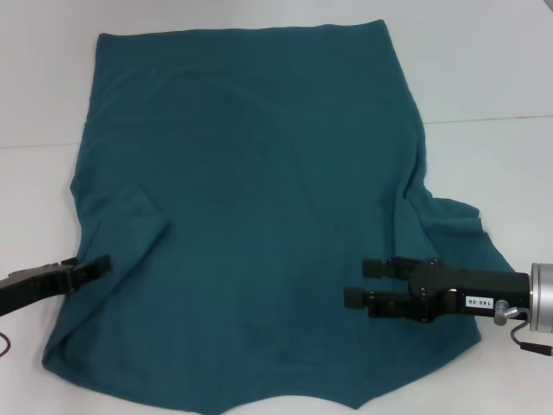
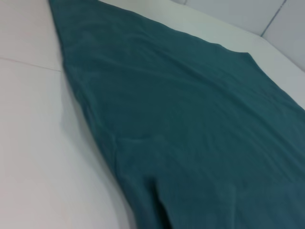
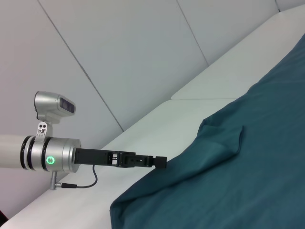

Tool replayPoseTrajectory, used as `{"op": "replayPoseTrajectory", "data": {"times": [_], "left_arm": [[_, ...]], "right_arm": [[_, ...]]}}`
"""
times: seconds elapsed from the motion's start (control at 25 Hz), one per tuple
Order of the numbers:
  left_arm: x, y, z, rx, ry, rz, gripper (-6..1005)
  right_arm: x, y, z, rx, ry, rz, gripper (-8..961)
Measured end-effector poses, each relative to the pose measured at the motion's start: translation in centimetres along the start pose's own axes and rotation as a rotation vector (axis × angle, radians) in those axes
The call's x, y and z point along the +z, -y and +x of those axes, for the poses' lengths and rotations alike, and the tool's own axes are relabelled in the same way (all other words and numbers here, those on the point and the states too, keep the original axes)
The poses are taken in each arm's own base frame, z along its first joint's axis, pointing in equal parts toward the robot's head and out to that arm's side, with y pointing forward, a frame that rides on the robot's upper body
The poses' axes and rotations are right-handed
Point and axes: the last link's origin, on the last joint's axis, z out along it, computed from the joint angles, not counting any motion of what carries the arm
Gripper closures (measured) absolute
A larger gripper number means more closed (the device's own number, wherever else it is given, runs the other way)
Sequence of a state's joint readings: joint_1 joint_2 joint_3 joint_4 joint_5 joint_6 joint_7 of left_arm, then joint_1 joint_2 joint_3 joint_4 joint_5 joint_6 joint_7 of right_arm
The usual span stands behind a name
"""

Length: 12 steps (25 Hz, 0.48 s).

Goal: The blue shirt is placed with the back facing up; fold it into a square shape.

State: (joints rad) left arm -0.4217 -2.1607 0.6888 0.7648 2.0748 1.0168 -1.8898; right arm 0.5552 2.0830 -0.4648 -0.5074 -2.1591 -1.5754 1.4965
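Over blue shirt (image 1: 259, 199) | right tool (image 1: 359, 282) released | left tool (image 1: 95, 268) state unclear

head view overhead, wrist views low, all sharing blue shirt (image 1: 259, 199)

Blue shirt (image 1: 259, 216) on table (image 1: 484, 69), between both grippers.

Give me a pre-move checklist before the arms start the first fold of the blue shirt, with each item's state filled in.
1. Blue shirt lies plain side up, no lettering showing: ok.
2. Fabric flat: not ok, the sleeve on the robot's right is bunched.
3. Left gripper at the shirt's left edge: ok.
4. Right gripper over the shirt, fingers apart: ok.
5. Either gripper already pinching cloth: cannot tell for the left; right, no.
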Motion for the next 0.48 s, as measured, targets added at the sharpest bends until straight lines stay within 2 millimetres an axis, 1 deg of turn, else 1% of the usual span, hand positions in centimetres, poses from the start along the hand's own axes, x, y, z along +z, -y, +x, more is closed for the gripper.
{"op": "replayPoseTrajectory", "data": {"times": [0.04,0.28,0.48], "left_arm": [[0.0,0.07,0.01,0.001,0.001,0.004,212],[0.14,0.07,-0.07,0.013,0.024,0.012,442],[0.2,0.04,-0.07,0.022,0.034,0.014,598]], "right_arm": [[0.01,0.0,0.01,0.001,0.0,0.0,43],[0.01,-0.01,0.01,0.002,0.001,-0.001,43],[0.03,-0.03,0.03,0.003,0.001,-0.002,43]]}}
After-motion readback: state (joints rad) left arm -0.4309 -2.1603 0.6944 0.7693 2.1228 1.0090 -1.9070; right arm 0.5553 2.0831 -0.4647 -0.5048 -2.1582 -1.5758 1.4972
